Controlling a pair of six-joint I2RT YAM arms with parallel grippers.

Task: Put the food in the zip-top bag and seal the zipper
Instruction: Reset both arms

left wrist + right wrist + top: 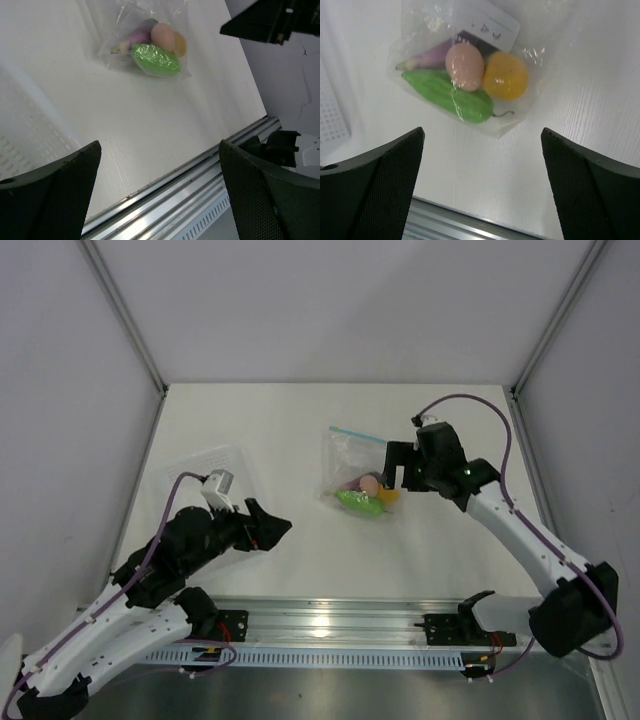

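1. Markings. A white label (487,22) shows through the clear film at the end of the zip-top bag (545,45) farthest from the right end effector (481,132). It carries a few small dark marks, too small to read. No other writing can be read in any view.

2. Bag and contents. The zip-top bag is crinkly, clear plastic, lying flat on the white counter (260,420). All four pieces are inside it, bunched at the end nearest the right end effector:
- the green piece (450,97), oblong with a bumpy skin and a thin stem, lies closest to the end effector;
- the pink piece (464,67), round, rests against the green piece;
- the yellow piece (505,75) touches the pink one on its right;
- the purple piece (427,56), elongated, lies behind the pink one.

3. Zipper. The zipper (355,435) is a thin light blue strip along the bag edge beyond the food. Whether it is pressed closed cannot be told.

4. Right end effector. Its fingers are spread wide and hold nothing. The bag lies directly ahead of it, centred between the two fingers.

5. Left end effector (160,145). It is also spread wide and empty. The bag is well ahead of it, apart from it. A white perforated basket (215,462) sits just beside it, on its left.
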